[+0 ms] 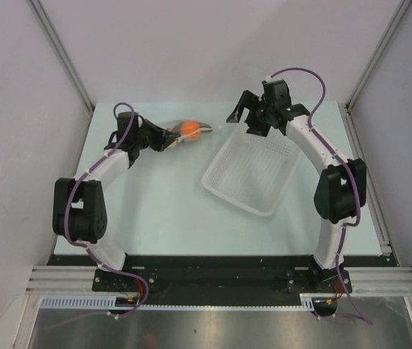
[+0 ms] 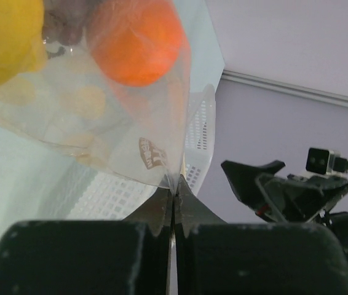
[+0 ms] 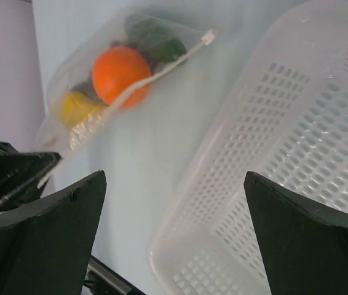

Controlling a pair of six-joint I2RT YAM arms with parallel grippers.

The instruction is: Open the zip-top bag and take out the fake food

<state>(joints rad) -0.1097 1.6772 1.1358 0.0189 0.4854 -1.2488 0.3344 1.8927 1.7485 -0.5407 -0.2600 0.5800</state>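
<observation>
The clear zip-top bag (image 1: 186, 132) lies at the back of the table, between the two arms. It shows in the left wrist view (image 2: 115, 132) and the right wrist view (image 3: 91, 98). Inside it are an orange ball (image 3: 122, 75), a yellow fruit (image 3: 77, 106) and a dark green piece (image 3: 155, 38). My left gripper (image 2: 174, 190) is shut on the bag's edge at its left end. My right gripper (image 1: 244, 114) is open and empty, to the right of the bag and above the basket's far corner.
A white perforated basket (image 1: 252, 173) stands right of centre and shows in the right wrist view (image 3: 284, 160). Grey walls close in the back and both sides. A metal frame runs along the near edge.
</observation>
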